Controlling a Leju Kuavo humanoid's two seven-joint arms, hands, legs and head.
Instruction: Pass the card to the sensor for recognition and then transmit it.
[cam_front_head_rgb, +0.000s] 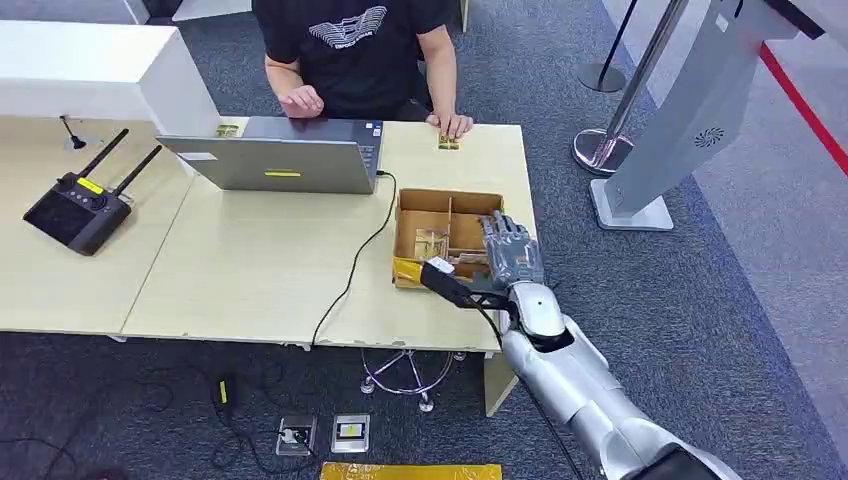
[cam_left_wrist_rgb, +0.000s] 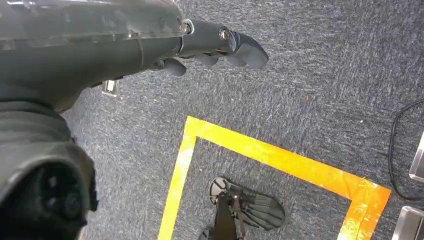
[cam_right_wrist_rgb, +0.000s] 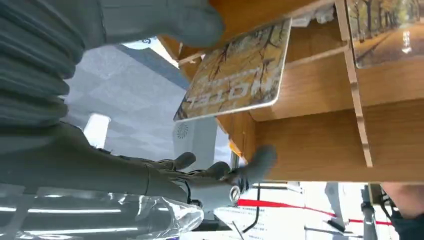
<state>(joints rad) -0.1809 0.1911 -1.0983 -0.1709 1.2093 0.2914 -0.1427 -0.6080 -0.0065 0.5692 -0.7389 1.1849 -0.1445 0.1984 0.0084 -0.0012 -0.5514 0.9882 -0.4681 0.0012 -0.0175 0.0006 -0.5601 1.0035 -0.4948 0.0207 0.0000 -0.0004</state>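
Right hand (cam_front_head_rgb: 512, 252) reaching into the box (cam_front_head_rgb: 447, 203) at the table's (cam_front_head_rgb: 250, 270) right end, thumb and fingers (cam_right_wrist_rgb: 260, 159) apart either side of a card (cam_right_wrist_rgb: 240, 75) standing tilted in a compartment; contact with the card not clear. Second card (cam_right_wrist_rgb: 385, 30) leaning in the next compartment. Left hand (cam_left_wrist_rgb: 220, 47) hanging over carpet and yellow tape (cam_left_wrist_rgb: 280, 160), fingers loosely curled, holding nothing. Person (cam_front_head_rgb: 350, 50) seated behind a laptop (cam_front_head_rgb: 285, 155); remote (cam_front_head_rgb: 80, 205) at left
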